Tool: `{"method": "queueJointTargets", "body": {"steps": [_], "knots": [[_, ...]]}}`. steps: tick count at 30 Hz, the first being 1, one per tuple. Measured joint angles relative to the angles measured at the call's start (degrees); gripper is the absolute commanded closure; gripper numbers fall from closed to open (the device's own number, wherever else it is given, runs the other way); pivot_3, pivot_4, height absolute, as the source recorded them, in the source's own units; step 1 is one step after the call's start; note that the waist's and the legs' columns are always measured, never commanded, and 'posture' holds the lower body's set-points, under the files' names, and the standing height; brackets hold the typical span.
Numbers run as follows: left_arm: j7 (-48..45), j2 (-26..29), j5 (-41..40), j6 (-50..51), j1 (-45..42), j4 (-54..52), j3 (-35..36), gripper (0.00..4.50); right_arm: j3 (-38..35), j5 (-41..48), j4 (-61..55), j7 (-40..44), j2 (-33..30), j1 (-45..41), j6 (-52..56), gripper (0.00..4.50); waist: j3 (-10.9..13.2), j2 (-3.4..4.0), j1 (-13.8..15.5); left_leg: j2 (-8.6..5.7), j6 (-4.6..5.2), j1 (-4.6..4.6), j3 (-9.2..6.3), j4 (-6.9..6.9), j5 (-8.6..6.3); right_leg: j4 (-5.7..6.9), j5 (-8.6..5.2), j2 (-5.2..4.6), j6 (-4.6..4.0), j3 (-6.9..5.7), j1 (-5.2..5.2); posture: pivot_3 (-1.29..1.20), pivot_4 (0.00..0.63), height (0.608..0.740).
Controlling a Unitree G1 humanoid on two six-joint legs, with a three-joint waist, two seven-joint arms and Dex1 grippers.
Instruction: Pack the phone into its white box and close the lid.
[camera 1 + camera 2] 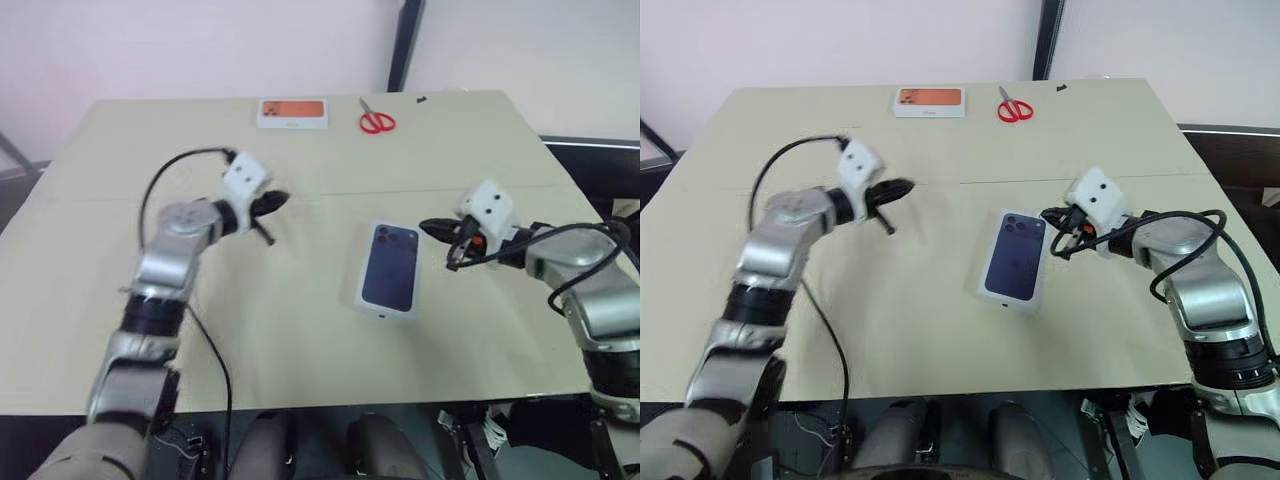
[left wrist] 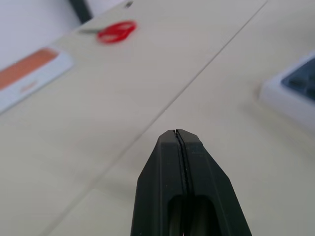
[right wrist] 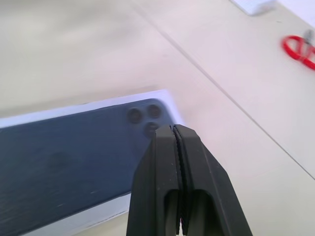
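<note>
The lid [image 1: 388, 268], white with a dark blue phone picture facing up, lies closed in the middle of the table, slightly right of centre. The phone and the white box are hidden under it. My right gripper [image 1: 425, 226] is shut and empty, hovering just right of the lid's far end and pointing left; in the right wrist view its tips [image 3: 172, 127] stand over the printed camera cluster. My left gripper [image 1: 285, 197] is shut and empty, raised over bare table well to the left of the lid and pointing right. The lid's corner [image 2: 295, 83] shows in the left wrist view.
At the far edge of the beige table [image 1: 300, 340] lie a white box with an orange-printed top [image 1: 292, 113] and red scissors [image 1: 377, 121]. A seam runs across the tabletop between them and the grippers.
</note>
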Motion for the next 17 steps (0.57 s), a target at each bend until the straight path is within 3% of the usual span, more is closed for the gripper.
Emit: {"method": "queueJointTargets", "body": {"steps": [8, 17], "knots": [[1.85, 5.63, -5.92, 6.66, 15.86, -13.66, 9.78, 4.5, -1.09, 3.25, 9.16, 4.79, 0.65, -0.92, -2.89, 4.44, 0.01, -0.02, 1.68, -0.05, 0.11, 0.0, -0.06, 0.08, -0.07, -0.11, 0.0, -0.09, 0.0, -0.05, 0.16, 0.0, 0.15, 0.74], [5.92, 5.46, -9.31, 9.16, 19.11, -18.27, 10.16, 4.5, -0.64, 2.71, 14.4, 6.78, 0.65, -1.52, -5.52, 4.44, 0.01, -0.01, 1.06, -0.05, 0.37, 0.01, -0.05, 0.04, -0.22, -0.08, 0.0, -0.08, 0.0, -0.04, 0.11, 0.0, 0.15, 0.74]]}}
